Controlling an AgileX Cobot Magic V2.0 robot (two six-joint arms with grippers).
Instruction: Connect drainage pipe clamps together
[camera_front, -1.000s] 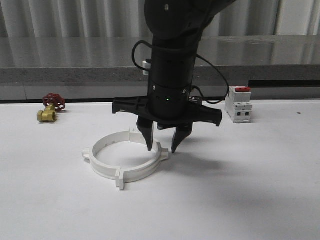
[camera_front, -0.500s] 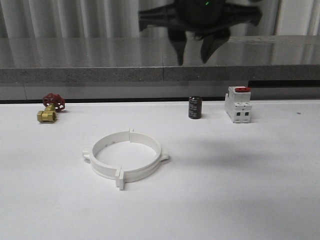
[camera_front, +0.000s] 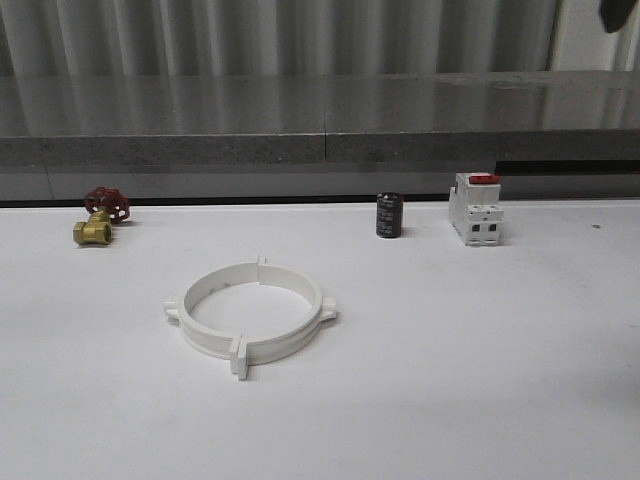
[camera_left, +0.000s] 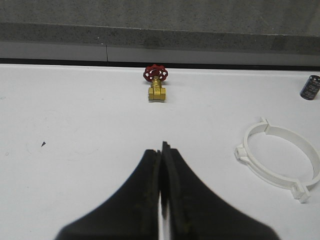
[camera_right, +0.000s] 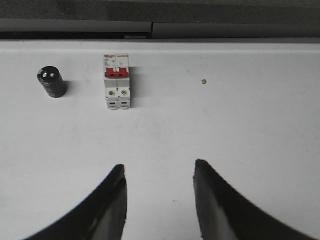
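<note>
The two white drainage pipe clamps (camera_front: 275, 349) lie on the white table as one closed ring, their end flanges meeting at the far and near seams. The left wrist view has the same ring (camera_left: 270, 177) off to one side of my left gripper (camera_left: 162, 147), which is shut with nothing in it, well apart from the ring. My right gripper (camera_right: 159, 166) is open and empty above bare table, short of the white block with a red switch (camera_right: 116, 81).
A brass valve with a red handwheel (camera_front: 100, 217) sits at the back left. A black cylinder (camera_front: 389, 215) and the white switch block (camera_front: 476, 208) stand at the back right. A grey ledge (camera_front: 320, 150) runs behind the table.
The black arm that stood over the ring's right rim with open fingers has risen and all but left the front view, with a bit still showing at the top right corner. The ring has not moved.
</note>
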